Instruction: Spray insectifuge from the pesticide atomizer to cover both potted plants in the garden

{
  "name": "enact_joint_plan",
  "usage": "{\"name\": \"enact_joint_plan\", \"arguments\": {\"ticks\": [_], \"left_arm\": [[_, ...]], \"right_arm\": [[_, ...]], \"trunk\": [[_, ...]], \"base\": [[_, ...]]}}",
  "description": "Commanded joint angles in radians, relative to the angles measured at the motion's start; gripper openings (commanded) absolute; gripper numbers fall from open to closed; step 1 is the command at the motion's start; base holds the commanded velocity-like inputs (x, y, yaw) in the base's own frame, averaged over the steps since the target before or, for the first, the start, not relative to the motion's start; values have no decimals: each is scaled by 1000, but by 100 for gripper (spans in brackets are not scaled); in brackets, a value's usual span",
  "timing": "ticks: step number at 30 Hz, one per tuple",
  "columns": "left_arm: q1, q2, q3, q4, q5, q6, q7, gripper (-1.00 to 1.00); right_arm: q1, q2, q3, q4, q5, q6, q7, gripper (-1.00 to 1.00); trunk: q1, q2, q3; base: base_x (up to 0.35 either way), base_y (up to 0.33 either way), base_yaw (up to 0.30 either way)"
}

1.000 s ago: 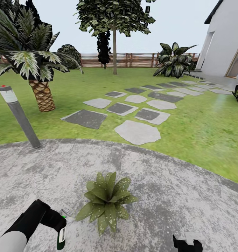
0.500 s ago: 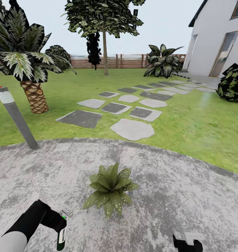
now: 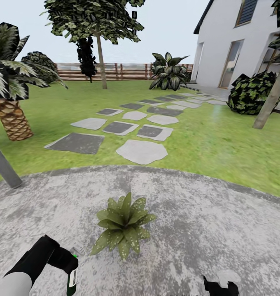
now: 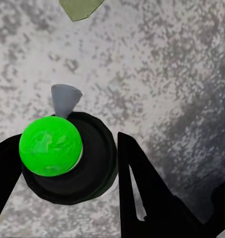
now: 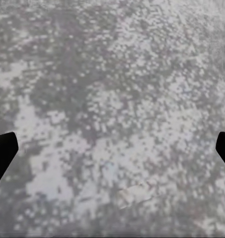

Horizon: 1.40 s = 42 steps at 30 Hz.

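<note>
Left wrist view: my left jaws (image 4: 67,168) closed around the pesticide atomizer (image 4: 67,158), seen from above.
I judge the bottle light, rigid and smooth, best held around its body. Its long axis is upright, nozzle toward the potted plant (image 3: 121,226) on the patio (image 3: 206,230). My right jaws (image 3: 220,284) spread wide, holding nothing.

Grey stone patio (image 3: 206,230), lawn (image 3: 222,152) with stepping stones (image 3: 142,151), slat fence (image 3: 119,72), white house (image 3: 239,45).
</note>
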Motion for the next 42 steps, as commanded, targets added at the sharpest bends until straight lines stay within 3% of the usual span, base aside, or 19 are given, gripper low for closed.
{"name": "enact_joint_plan", "arguments": {"ticks": [1, 7, 22, 42], "left_arm": [[0, -1, 4, -1, -5, 9, -7, -100], [0, 1, -1, -1, -4, 11, -9, -100], [0, 1, -2, -1, -5, 13, -9, -100], [0, 1, 1, 0, -5, 12, -9, -100]], "right_arm": [[-1, 0, -4, 1, 1, -3, 0, 100], [-1, 0, -4, 1, 1, -3, 0, 100], [-1, 0, -4, 1, 1, -3, 0, 100], [-1, 0, -4, 1, 1, -2, 0, 100]], "trunk": [[0, 0, -1], [0, 0, -1], [0, 0, -1], [0, 0, -1]], "base": [[2, 2, -300], [0, 74, -300], [0, 300, -99], [0, 292, -257]]}}
